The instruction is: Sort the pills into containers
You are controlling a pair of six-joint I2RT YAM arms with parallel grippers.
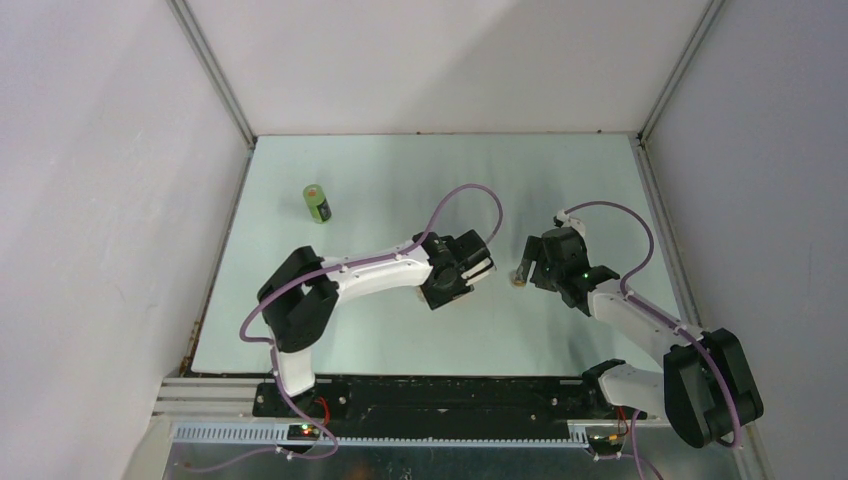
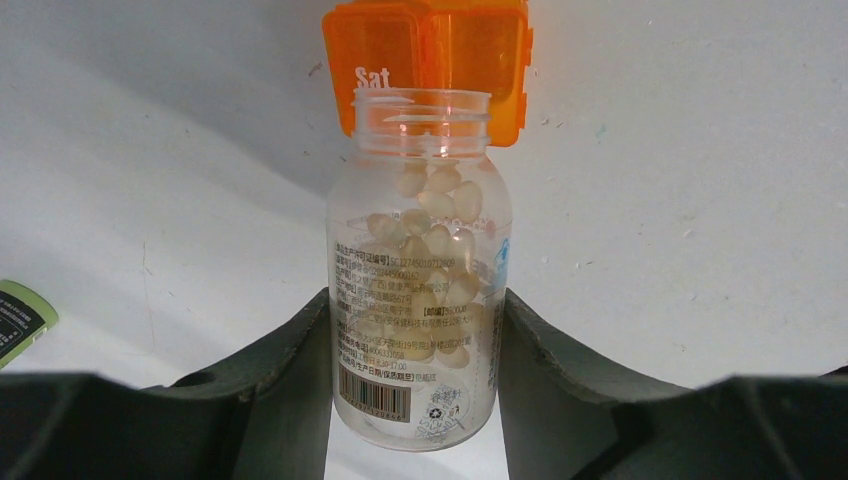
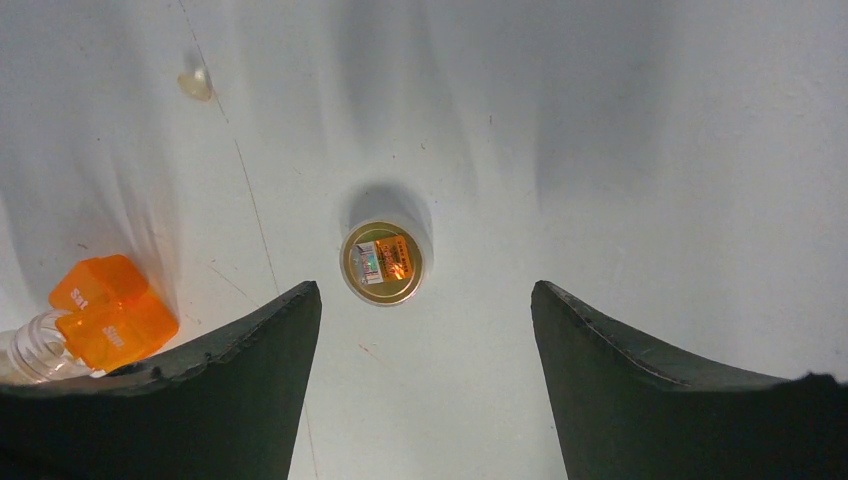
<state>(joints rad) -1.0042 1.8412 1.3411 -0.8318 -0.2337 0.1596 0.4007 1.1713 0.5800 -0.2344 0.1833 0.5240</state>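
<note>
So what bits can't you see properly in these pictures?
- Top view: the left gripper covers the clear bottle and the orange box.
- Left wrist view: the green bottle is cut off by the left edge, and the clear bottle's label print is too small to read.
- Right wrist view: the sticker on the round cap is too small to read, and the clear bottle is mostly cut off by the left edge.
</note>
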